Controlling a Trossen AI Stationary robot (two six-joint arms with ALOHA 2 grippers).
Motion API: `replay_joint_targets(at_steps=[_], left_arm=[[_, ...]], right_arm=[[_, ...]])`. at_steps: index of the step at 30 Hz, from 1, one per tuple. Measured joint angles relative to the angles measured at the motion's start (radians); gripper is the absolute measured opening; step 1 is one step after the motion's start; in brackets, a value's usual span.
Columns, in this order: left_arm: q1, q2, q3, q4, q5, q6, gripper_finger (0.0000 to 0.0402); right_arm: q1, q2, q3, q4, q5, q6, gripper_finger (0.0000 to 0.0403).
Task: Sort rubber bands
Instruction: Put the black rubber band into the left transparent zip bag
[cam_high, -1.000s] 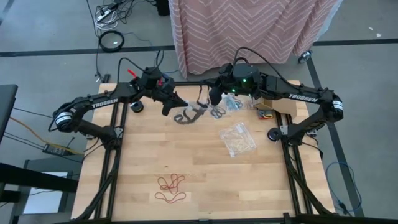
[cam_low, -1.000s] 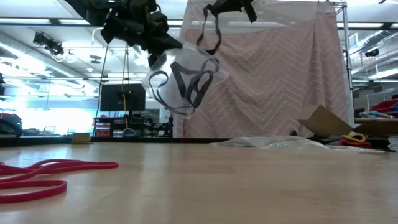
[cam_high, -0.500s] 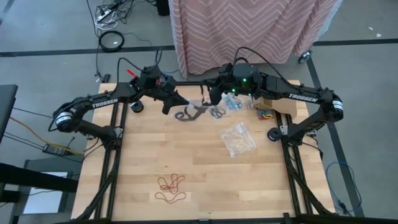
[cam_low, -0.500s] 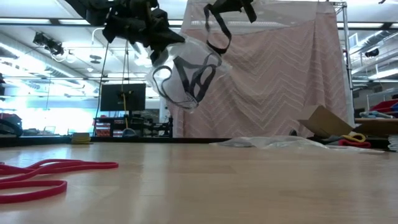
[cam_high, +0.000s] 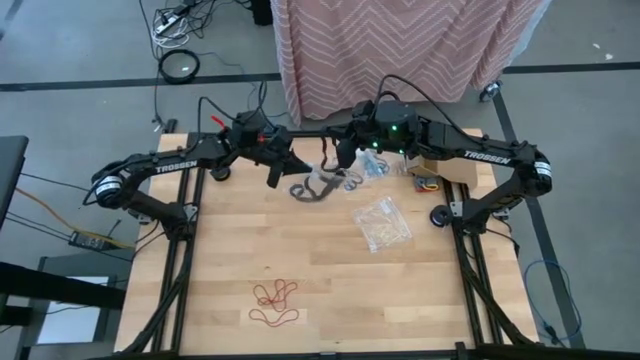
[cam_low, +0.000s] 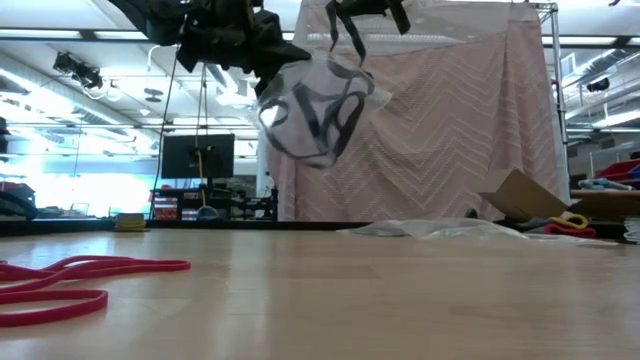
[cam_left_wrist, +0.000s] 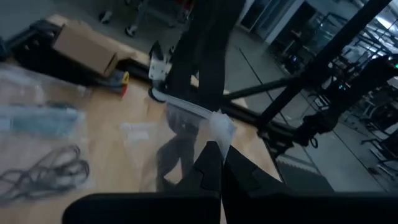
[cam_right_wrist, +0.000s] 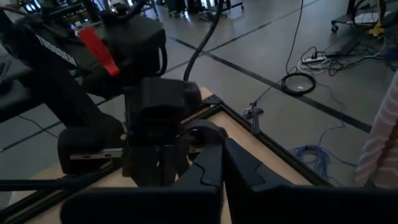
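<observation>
— Above the table's far edge, what is held by the two grippers?

— A clear plastic bag (cam_low: 318, 112) with dark rubber bands (cam_low: 325, 112) inside is kept aloft between them, off the wood. One corner of it is pinched in the pressed-together jaws of the left gripper (cam_high: 277, 172). A dark band (cam_low: 345, 40) rising from the bag's mouth is clamped in the shut jaws of the right gripper (cam_high: 338, 157).

— Where are the other bands found?

— Red rubber bands (cam_high: 275, 302) are spread loose near the table's near edge, toward its left side. A second clear bag (cam_high: 382, 223) with pale contents is laid flat right of the table's middle. Further bagged bands (cam_high: 372, 167) are seen by the far edge, beneath the right arm.

— And at the far right corner?

— A cardboard box (cam_low: 520, 193) is set there, with red and yellow items (cam_low: 566, 222) beside it; what they are cannot be told.
</observation>
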Motion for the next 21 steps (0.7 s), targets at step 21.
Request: replay_joint_targets(at_steps=[21], left_arm=[[0.016, 0.0, 0.138, 0.01, 0.032, -0.006, 0.0]], right_arm=[[0.024, 0.017, 0.002, -0.23, -0.179, 0.025, 0.0]])
